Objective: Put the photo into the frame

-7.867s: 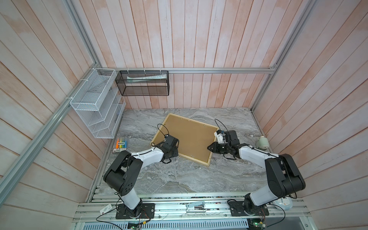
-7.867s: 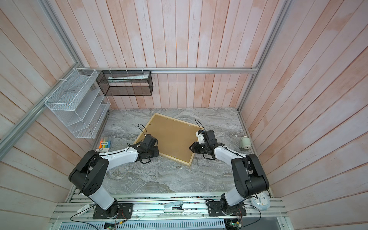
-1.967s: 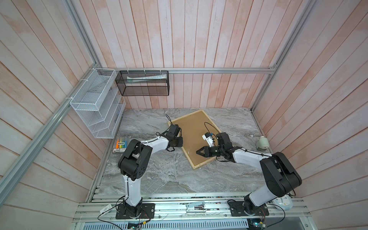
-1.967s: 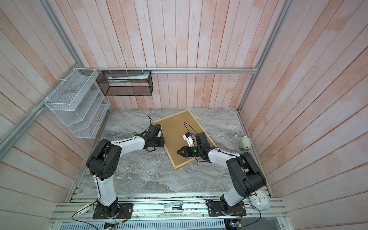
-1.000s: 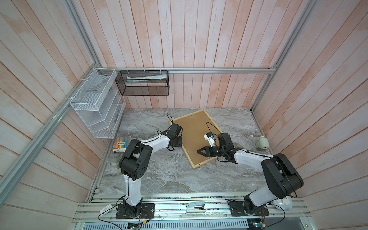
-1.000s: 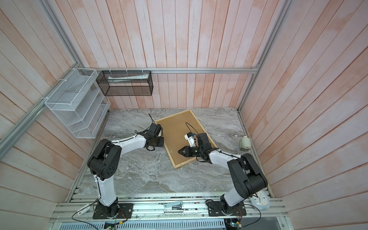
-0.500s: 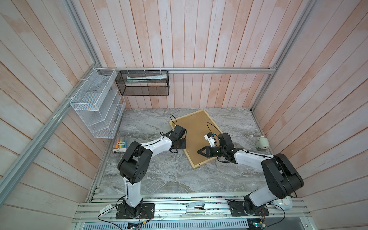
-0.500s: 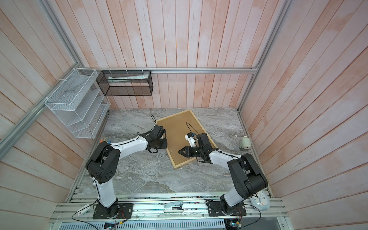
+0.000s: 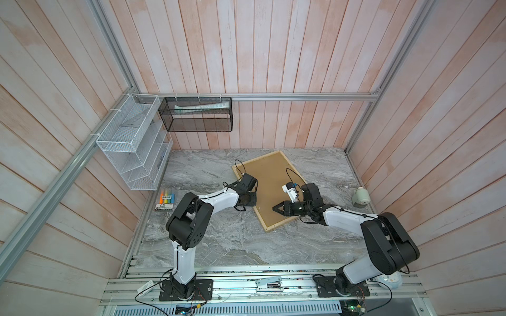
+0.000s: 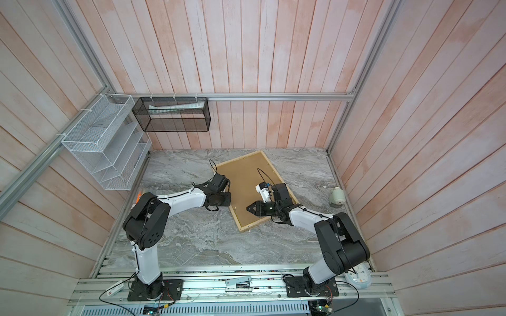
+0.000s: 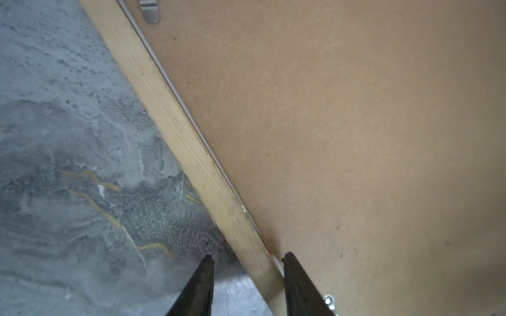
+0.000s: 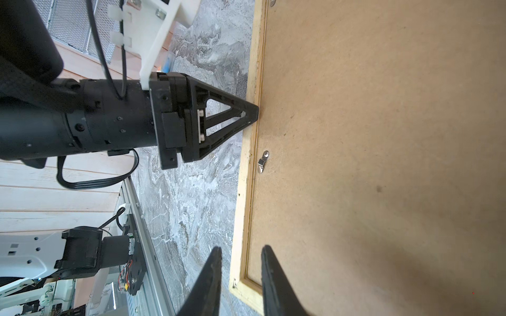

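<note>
now that the frame (image 9: pixel 277 226) has swung from lying broadside to lying more end-on to my bases, it rests flat on the marble tabletop (image 9: pixel 208 175), back side up, with the brown backing board (image 9: pixel 269 177) filling it. the frame itself is unmoved over the last second.

what has moved: my left gripper (image 9: pixel 254 201), down along the left long rail and in onto it. left wrist view: fingers apart, astride the pale wood rail. one fingertip (image 11: pixel 204 273) is over the marble and clear of the wood, the other (image 11: pixel 294 273) sits at the seam where board meets rail. not clamped.

my right gripper (image 9: pixel 274 210) has stayed over the near part of the board, fingers parted, holding nothing. the frame's near corner shows past its tips in the wrist view.

photo: not visible anywhere. whether it lies under the board, i cannot tell.

a small metal tab (image 12: pixel 263 161) sits on the board beside the rail, near my left tips.

reading: i am placed to work this edge, lifting the board or turning a tab. nothing in sight confirms the photo is in.
</note>
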Motion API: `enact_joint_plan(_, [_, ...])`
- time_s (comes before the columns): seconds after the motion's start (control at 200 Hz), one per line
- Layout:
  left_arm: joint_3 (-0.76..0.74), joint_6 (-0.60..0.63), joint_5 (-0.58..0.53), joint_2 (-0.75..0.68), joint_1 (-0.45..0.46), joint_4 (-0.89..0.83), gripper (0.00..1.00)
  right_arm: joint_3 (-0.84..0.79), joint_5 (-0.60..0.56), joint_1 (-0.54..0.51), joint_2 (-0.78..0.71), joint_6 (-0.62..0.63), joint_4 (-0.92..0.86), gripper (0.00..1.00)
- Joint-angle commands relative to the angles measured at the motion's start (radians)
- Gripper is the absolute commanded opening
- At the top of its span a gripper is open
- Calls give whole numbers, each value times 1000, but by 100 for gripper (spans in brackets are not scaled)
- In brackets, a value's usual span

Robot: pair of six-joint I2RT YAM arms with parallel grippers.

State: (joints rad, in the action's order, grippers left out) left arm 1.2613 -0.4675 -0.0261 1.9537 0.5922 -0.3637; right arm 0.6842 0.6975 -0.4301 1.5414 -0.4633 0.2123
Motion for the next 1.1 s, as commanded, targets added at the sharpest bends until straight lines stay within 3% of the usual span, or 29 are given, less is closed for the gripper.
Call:
enact_joint_plan(0.0, [25,16,10,38,4,-16,40,7,6,5,-5,11,7,27])
enact_joint_plan(0.275, [54,117,-44,110,4,-82,31,17,1,7,5,6,13,27])
enact_joint_plan(0.54, [39,290,27,125,-17,-97,25,34,-18,16,18,-12,18,27])
enact_joint_plan(0.685, [12,296,72,102,-37,-80,22,68,-57,18,50,-41,21,27])
enact_joint_plan(0.93, [-39,300,151,67,-57,-26,19,224,-162,19,218,-180,31,27])
enact_joint_plan(1.095, [-64,275,192,50,-58,-12,16,367,-122,16,382,-263,89,27])
